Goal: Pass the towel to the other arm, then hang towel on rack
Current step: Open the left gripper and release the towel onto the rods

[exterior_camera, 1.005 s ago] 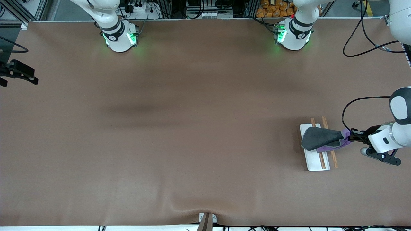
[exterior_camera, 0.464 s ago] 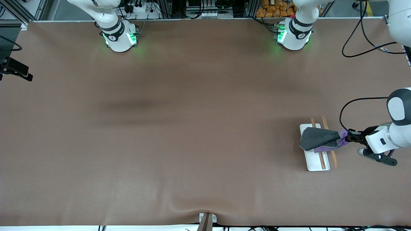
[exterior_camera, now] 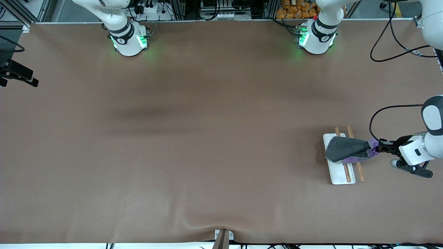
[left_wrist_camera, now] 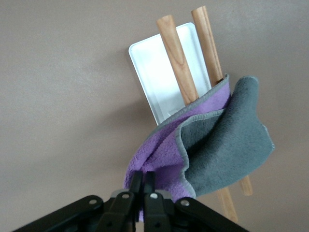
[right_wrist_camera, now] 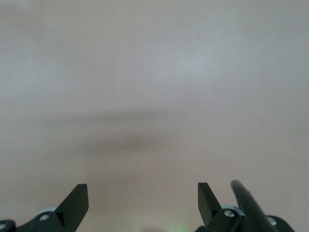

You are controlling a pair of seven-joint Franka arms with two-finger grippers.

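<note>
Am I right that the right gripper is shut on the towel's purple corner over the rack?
No, it is the left gripper, as the left wrist view shows. It is shut on the towel at its purple corner over the rack.

The table (exterior_camera: 193, 145) is covered edge to edge in a plain brown cloth, smooth except for a small pucker at the edge nearest the front camera. The two arm bases stand on it along the other long edge, green lights glowing. The only loose thing on it is the rack (exterior_camera: 341, 174), its white tray flat on the cloth at the left arm's end, just beside that arm's pinched jaws.
</note>
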